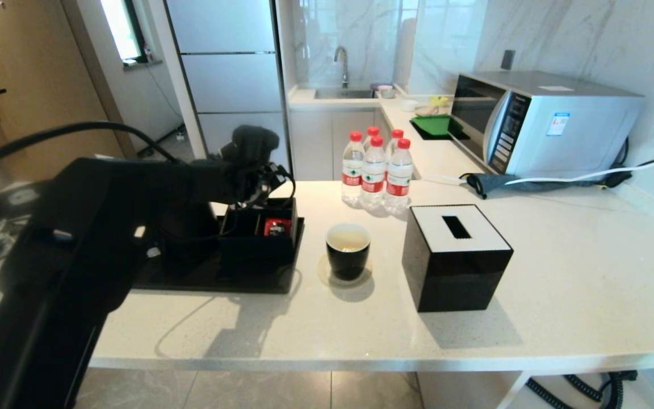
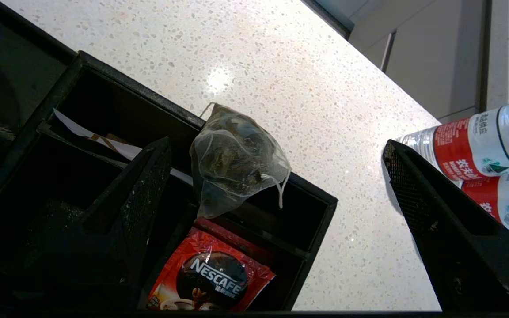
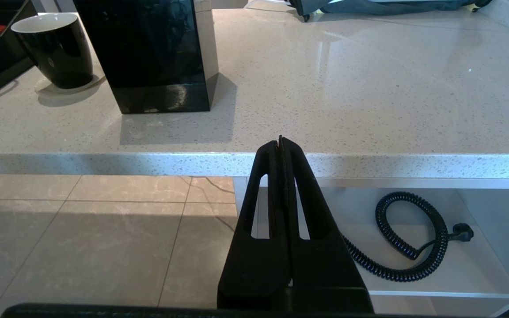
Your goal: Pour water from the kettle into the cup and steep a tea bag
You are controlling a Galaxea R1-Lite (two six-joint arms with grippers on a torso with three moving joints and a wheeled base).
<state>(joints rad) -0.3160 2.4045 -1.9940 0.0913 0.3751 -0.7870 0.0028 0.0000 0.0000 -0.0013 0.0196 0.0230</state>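
My left gripper hangs open above the black compartment box, its fingers wide apart and touching nothing. The grey-green mesh tea bag lies slumped over the box's rim between the fingers, its string dangling. In the head view the left gripper sits over that box, and the arm hides the kettle. To the right of the box stands the small black cup on a coaster, with pale water inside. My right gripper is shut and empty, low in front of the counter edge.
A red coffee packet lies in the box, which rests on a black tray. Several red-capped bottles stand behind the cup. A black tissue box is right of the cup, a microwave at the back right.
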